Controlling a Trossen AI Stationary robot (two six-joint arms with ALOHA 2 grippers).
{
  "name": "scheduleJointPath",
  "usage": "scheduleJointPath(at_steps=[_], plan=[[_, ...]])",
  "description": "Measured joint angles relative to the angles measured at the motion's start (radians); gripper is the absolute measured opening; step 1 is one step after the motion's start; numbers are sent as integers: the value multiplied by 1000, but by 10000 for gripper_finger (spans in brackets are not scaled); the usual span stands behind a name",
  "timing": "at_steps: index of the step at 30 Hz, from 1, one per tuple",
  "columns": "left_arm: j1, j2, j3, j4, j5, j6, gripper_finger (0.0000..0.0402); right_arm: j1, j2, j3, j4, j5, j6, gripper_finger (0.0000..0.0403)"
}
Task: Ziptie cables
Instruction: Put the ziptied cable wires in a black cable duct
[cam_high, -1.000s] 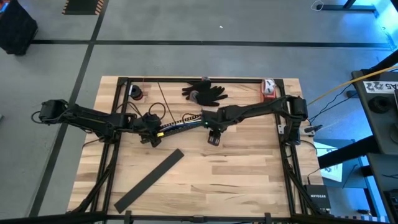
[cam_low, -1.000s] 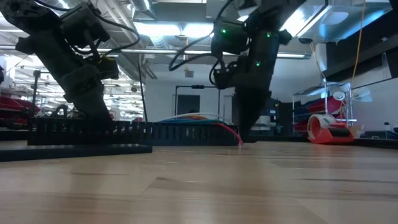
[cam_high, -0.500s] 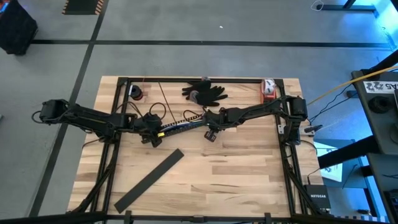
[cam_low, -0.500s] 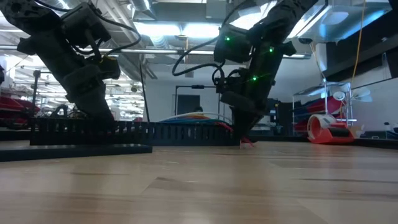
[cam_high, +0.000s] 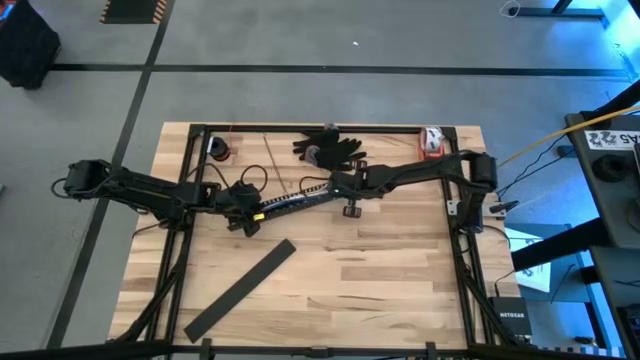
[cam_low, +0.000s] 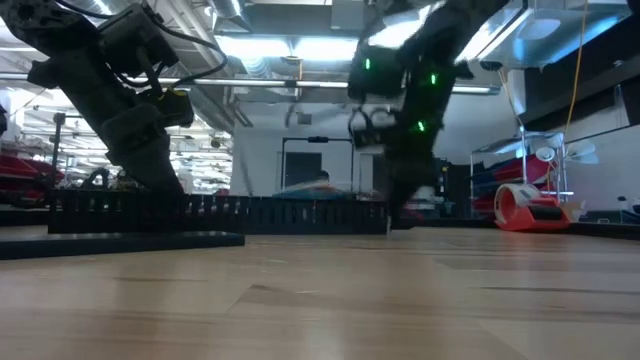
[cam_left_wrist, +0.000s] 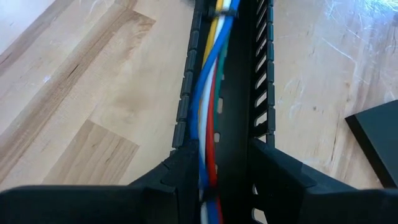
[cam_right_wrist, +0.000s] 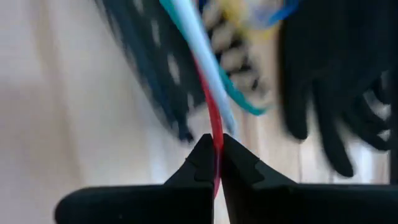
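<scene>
Cables (cam_left_wrist: 210, 118) lie inside the slotted black cable duct (cam_left_wrist: 261, 93) near the table's (cam_high: 380, 290) middle. Right gripper (cam_right_wrist: 216, 144) pinches the red wire's end; left gripper (cam_left_wrist: 214, 177) clamps the duct, partly closed.

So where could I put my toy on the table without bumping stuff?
The bare wood right of the flat black strip is free. The far side is crowded: the slotted bar with wires, both pincers, a glove.
</scene>
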Motion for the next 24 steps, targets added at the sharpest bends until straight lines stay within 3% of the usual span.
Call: scheduleJointPath(at_steps=[12, 18, 20, 24], plan=[[0, -1, 1, -3, 6, 4, 133, -45, 59, -71, 105, -61, -43, 13], [0, -1, 1, -4, 8, 2, 133, -41, 42, -52, 9, 1, -63, 81], [0, -1, 1, -4, 8, -3, 133, -43, 17, -37, -71, -30, -65, 108], [0, -1, 1, -4, 8, -5, 133, -72, -62, -20, -57, -108, -107, 148]])
